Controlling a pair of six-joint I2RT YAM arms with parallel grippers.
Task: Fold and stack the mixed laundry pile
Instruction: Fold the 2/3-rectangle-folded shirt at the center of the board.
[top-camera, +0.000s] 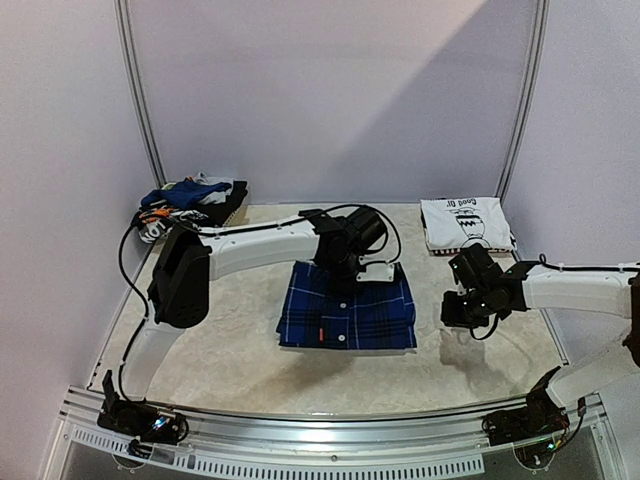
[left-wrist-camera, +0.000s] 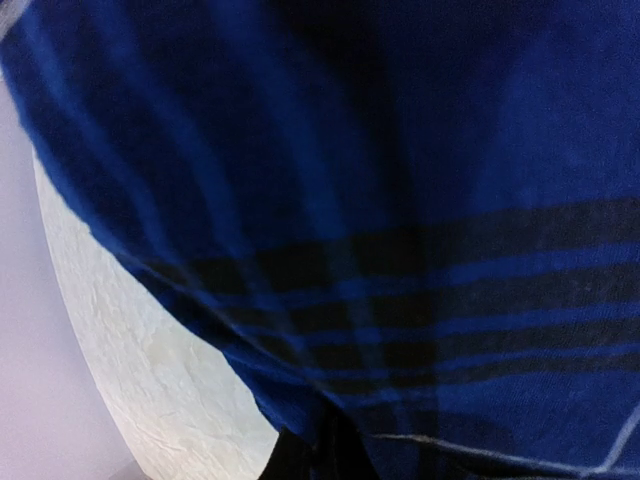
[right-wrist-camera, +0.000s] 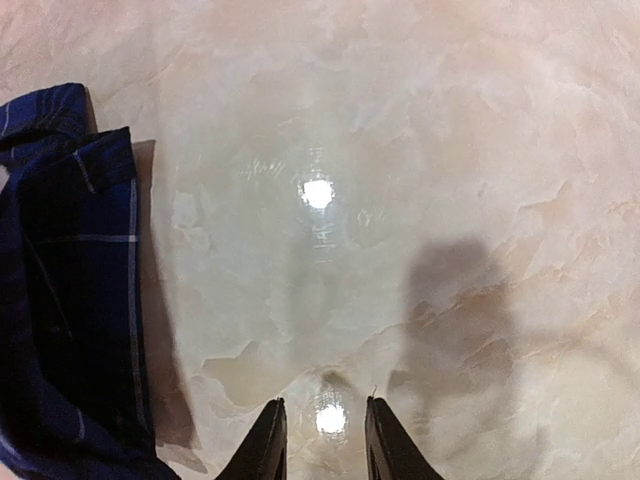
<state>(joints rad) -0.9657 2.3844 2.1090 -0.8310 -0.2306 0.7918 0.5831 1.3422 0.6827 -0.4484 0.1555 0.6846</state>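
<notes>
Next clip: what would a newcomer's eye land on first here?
The blue plaid shirt, folded in the middle, with the left pincer down at its far edge. A folded white printed T-shirt at the far right corner and a jumbled heap of clothes at the far left. The right pincer hangs open over bare table.

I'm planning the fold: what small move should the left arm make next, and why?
Probably lay the held cloth down at the far edge and open the left gripper: its jaws look shut on the far edge of the plaid shirt, so this would fold it over. The right gripper hovers empty.
</notes>
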